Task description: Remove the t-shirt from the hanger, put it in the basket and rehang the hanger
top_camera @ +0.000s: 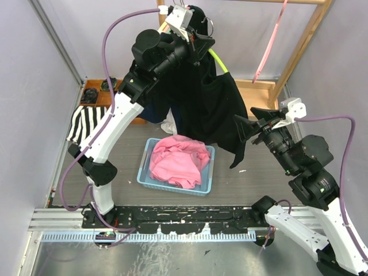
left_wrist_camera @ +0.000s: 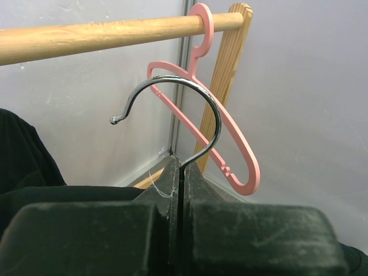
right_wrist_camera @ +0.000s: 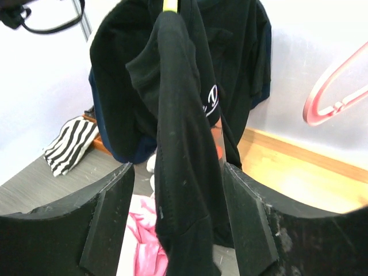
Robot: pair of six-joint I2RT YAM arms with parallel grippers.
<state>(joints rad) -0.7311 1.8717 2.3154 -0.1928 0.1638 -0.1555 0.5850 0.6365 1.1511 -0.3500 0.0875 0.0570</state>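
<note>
A black t-shirt [top_camera: 207, 103] hangs on a hanger with a yellow-green arm [top_camera: 219, 61] and a metal hook [left_wrist_camera: 190, 103]. My left gripper [top_camera: 195, 37] is raised high at the back and shut on the hook's stem [left_wrist_camera: 181, 172], holding the hanger off the rod. My right gripper [top_camera: 248, 122] stands open at the shirt's lower right side. In the right wrist view a hanging fold of the t-shirt [right_wrist_camera: 178, 115] drops between the spread fingers [right_wrist_camera: 109, 213], with a gap on each side. The hanger's yellow tip [right_wrist_camera: 169, 4] shows at the top.
A blue basket [top_camera: 144, 172] on the floor below the shirt holds a pink garment [top_camera: 178, 161]. A striped cloth [top_camera: 86, 123] lies at the left. An empty pink hanger [left_wrist_camera: 230, 155] hangs on the wooden rod [left_wrist_camera: 86, 37] of the rack [top_camera: 299, 52].
</note>
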